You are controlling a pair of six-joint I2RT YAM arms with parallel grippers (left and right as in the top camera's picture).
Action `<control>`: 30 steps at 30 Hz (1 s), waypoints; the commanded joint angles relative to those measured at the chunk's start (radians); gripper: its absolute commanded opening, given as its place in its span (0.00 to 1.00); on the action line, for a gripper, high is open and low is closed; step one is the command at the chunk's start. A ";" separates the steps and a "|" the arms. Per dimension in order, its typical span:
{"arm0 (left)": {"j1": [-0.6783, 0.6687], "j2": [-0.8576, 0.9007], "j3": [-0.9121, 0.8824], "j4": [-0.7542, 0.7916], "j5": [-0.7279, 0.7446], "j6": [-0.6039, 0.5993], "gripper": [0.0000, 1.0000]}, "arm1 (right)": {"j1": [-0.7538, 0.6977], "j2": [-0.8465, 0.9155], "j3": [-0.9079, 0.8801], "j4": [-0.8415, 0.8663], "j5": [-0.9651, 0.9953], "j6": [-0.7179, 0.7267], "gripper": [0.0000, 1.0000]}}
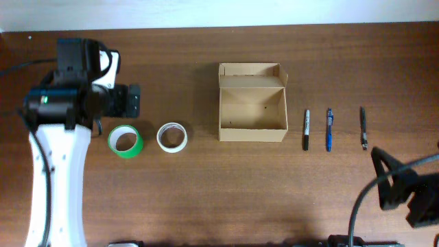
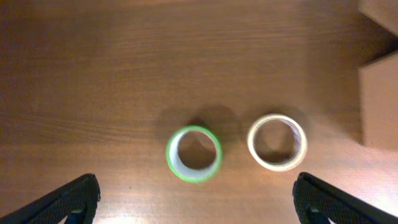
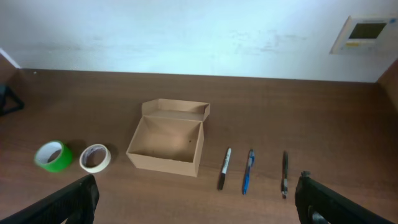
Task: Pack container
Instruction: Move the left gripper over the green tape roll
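Observation:
The container point(image 1: 252, 103), a tan cardboard box, stands open and empty at mid-table with its flap lid folded back; it also shows in the right wrist view point(image 3: 166, 145) and at the edge of the left wrist view point(image 2: 379, 99). A green tape roll point(image 1: 125, 140) point(image 2: 194, 154) and a white tape roll point(image 1: 171, 136) point(image 2: 277, 142) lie flat to its left. My left gripper point(image 1: 134, 101) point(image 2: 198, 198) hovers open just behind the green roll, holding nothing. My right gripper point(image 1: 385, 182) point(image 3: 198, 199) is open at the near right, well back from the box.
Right of the box lie a black-and-white marker point(image 1: 306, 129) point(image 3: 224, 168), a blue pen point(image 1: 329, 129) point(image 3: 249, 171) and a dark pen point(image 1: 363, 127) point(image 3: 285, 173), side by side. A white wall runs along the far table edge.

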 commanded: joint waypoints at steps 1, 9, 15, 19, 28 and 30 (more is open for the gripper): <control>0.072 0.114 0.018 0.024 -0.019 0.015 0.99 | -0.006 0.006 0.000 -0.006 0.020 0.012 0.99; 0.128 0.304 0.018 -0.048 0.215 0.017 1.00 | -0.006 0.006 0.000 -0.006 0.019 0.015 0.99; 0.132 0.375 0.018 -0.013 0.226 0.004 1.00 | -0.006 0.006 0.000 -0.006 0.019 0.015 0.99; 0.148 0.448 0.018 -0.004 0.225 0.001 0.95 | -0.006 0.006 0.000 -0.006 0.019 0.015 0.99; 0.159 0.587 0.018 0.017 0.218 0.016 0.84 | -0.006 0.006 0.000 -0.006 0.013 0.015 0.99; 0.159 0.589 0.018 0.032 0.210 0.018 0.84 | -0.006 0.006 -0.001 -0.006 0.012 0.015 0.99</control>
